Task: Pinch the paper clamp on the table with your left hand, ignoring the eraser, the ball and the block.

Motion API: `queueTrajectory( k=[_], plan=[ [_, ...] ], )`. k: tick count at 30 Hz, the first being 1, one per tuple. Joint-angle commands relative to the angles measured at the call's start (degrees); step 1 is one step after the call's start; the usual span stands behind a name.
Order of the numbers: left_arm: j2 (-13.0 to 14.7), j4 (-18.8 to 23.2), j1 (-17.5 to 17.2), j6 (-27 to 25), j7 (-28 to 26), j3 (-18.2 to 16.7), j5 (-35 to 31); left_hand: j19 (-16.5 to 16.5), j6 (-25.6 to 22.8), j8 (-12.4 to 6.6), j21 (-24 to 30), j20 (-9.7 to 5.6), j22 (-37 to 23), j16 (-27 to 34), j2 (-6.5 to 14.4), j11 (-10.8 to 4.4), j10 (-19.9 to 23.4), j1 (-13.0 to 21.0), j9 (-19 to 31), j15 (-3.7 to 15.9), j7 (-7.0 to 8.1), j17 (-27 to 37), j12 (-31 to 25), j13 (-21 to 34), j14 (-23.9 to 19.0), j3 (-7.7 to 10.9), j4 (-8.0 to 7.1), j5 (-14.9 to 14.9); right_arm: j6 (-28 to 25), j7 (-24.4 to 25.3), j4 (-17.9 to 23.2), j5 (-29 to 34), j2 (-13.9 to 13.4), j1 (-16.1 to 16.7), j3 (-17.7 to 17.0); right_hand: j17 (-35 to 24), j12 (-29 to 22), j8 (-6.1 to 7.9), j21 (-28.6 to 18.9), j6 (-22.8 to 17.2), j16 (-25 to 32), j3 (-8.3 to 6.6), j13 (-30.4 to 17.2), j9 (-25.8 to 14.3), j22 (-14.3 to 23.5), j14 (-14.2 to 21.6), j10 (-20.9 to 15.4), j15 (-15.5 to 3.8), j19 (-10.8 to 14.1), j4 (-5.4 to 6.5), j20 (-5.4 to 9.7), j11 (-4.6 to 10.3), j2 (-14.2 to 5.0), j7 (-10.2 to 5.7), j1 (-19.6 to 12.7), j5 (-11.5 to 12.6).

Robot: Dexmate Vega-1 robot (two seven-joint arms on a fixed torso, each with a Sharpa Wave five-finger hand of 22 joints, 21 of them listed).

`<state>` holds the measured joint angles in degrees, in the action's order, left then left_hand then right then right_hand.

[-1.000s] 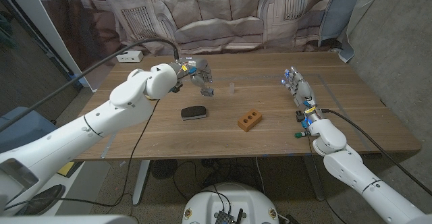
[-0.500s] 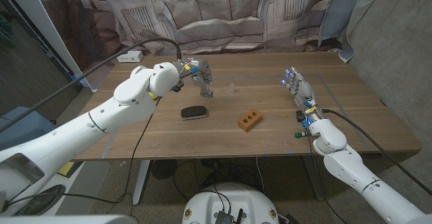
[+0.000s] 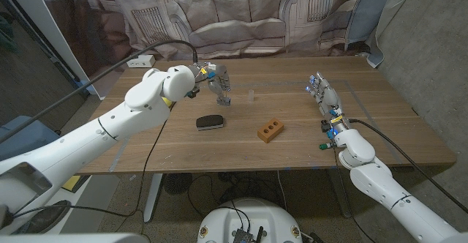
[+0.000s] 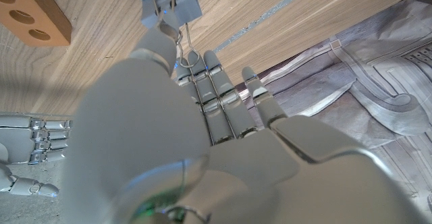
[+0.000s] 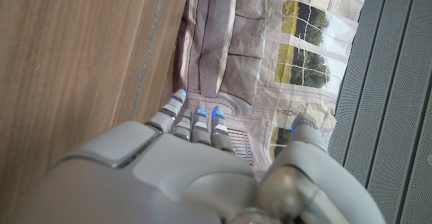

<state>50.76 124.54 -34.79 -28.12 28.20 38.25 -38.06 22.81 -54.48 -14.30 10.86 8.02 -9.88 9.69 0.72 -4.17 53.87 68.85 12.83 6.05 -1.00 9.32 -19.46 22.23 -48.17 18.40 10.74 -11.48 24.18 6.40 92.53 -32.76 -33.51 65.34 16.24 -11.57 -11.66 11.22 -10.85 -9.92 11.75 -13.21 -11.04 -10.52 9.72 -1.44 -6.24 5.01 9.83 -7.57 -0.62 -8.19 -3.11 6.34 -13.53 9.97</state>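
On the desk, my left hand reaches over the far left-middle, its fingers pointing down at the paper clamp just beyond their tips. They pinch its wire handles. My right hand waits well apart, fingers spread, holding nothing.

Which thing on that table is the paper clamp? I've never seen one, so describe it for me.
Start at the wooden table and follow the left hand down to its fingertips. The clamp sits right there, small and grey, with thin wire handles that the fingers touch. The nearby eraser is a black oval, and the block is orange with holes.
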Motion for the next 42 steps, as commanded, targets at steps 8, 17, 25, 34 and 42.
queueTrajectory(
  k=[8, 17, 25, 34, 42],
  plan=[
    [0.13, -0.1, -0.33, 0.48, -0.38, -0.57, 0.26, -0.22, 3.41, 1.74, 0.26, 1.71, -0.22, -0.11, 3.97, -1.85, -0.15, -1.87, -0.02, 0.39, -0.07, 0.02, 2.36, -0.8, 2.97, 2.61, -2.25, -0.39, 0.32, 0.42, 0.53, 0.38, -0.02, 0.48, -0.15, -0.32, 0.04, -0.02, -0.18, -0.6, -0.01, 0.24, -0.15, -0.2, 0.12, 0.38, -0.3, 0.18, -0.24, -0.08, -0.12, -0.2, -0.11, -0.07, -0.66, 0.16],
    [0.66, 0.64, -0.89, -0.32, -0.02, -0.91, 0.07, -0.46, 4.54, 2.24, 0.26, 2.18, -0.25, -0.07, 3.64, -1.7, -1.18, -2.64, -0.04, 0.1, -0.08, 0.03, 3.27, -1.16, 4.18, 2.54, -2.33, -0.35, 0.31, 0.33, 1.07, 0.54, -0.37, 0.79, -0.26, -0.31, 0.04, -0.01, -0.18, -0.67, 0.0, 0.23, -0.15, -0.2, 0.12, 0.42, -0.33, 0.2, -0.24, -0.11, -0.12, -0.15, -0.14, -0.07, -0.73, 0.17],
    [0.67, 0.34, -1.33, -0.23, -0.96, -0.97, 0.15, -1.33, 5.49, 2.59, 0.08, 0.98, -0.29, 0.12, 3.61, -1.43, -2.18, -3.56, -0.08, -0.07, -0.36, 0.08, 4.21, -1.58, 5.07, 2.62, -2.52, -0.31, 0.14, 0.39, 1.41, 0.29, -0.42, 1.06, -0.39, -0.31, 0.03, -0.03, -0.19, -0.65, -0.01, 0.22, -0.15, -0.2, 0.12, 0.41, -0.36, 0.19, -0.23, -0.13, -0.12, -0.17, -0.16, -0.1, -0.79, 0.18],
    [0.44, 0.23, -1.27, -1.06, -0.58, -0.4, -1.37, -2.02, 7.84, 3.27, 0.14, -1.25, -0.32, 0.08, 3.27, -1.21, -4.08, -4.58, -0.16, -0.27, -0.29, 0.1, 5.54, -2.08, 6.5, 2.66, -2.52, -0.23, 0.09, 0.45, 1.5, 0.31, -0.41, 1.12, -0.43, -0.31, 0.06, -0.04, -0.18, -0.66, 0.0, 0.21, -0.15, -0.2, 0.12, 0.43, -0.31, 0.16, -0.26, -0.13, -0.13, -0.15, -0.2, -0.11, -0.83, 0.19],
    [0.19, -0.63, -1.71, -1.18, -1.1, -0.88, -0.22, -2.15, 8.47, 3.33, 0.2, -1.26, -0.33, 0.2, 2.98, -1.32, -4.52, -5.77, -0.2, -0.52, -0.32, 0.16, 5.87, -2.27, 6.92, 2.25, -2.94, -0.08, 0.15, 0.18, 1.15, 0.48, -0.36, 0.83, -0.21, -0.31, 0.02, -0.06, -0.19, -0.63, 0.0, 0.22, -0.15, -0.2, 0.12, 0.43, -0.43, 0.13, -0.25, -0.14, -0.09, -0.1, -0.23, -0.09, -0.86, 0.19]
  ],
)
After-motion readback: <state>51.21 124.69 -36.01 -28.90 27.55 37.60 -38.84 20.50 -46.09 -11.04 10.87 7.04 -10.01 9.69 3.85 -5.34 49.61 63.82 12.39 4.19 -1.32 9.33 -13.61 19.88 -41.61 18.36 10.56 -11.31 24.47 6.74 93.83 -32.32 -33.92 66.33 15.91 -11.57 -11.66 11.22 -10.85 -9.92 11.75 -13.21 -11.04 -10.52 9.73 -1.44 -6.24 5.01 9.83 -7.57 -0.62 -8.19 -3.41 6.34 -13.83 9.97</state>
